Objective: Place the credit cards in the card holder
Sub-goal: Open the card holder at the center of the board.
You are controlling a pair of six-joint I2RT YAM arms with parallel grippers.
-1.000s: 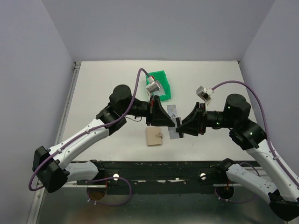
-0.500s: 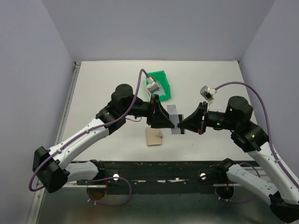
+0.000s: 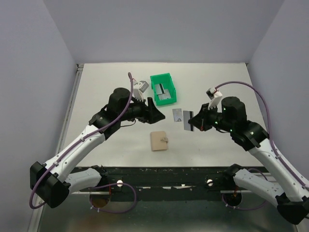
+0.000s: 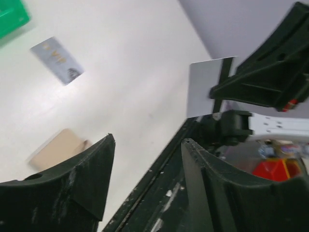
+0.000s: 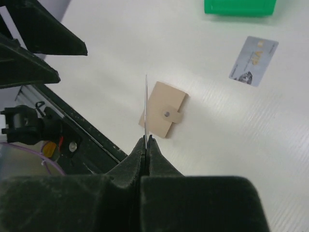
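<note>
My right gripper (image 3: 194,121) is shut on a silver-grey credit card (image 3: 187,119) and holds it above the table; the right wrist view shows this card (image 5: 146,104) edge-on, rising from the closed fingertips (image 5: 150,142). A second credit card (image 3: 177,115) with printed marks lies flat on the table just left of it. The tan card holder (image 3: 159,140) lies closed with its snap tab, nearer the front edge. My left gripper (image 3: 153,111) is open and empty, left of the cards, with the held card (image 4: 205,87) seen across from it.
A green plastic bin (image 3: 163,88) stands behind the left gripper, with two more grey cards (image 3: 164,93) lying inside. The black rail at the table's front edge (image 4: 159,169) runs below the left fingers. Grey walls close in the table.
The right gripper has shut on the card that the left gripper held; the left gripper has opened and drawn back to the left. The right gripper has moved down with the card.
</note>
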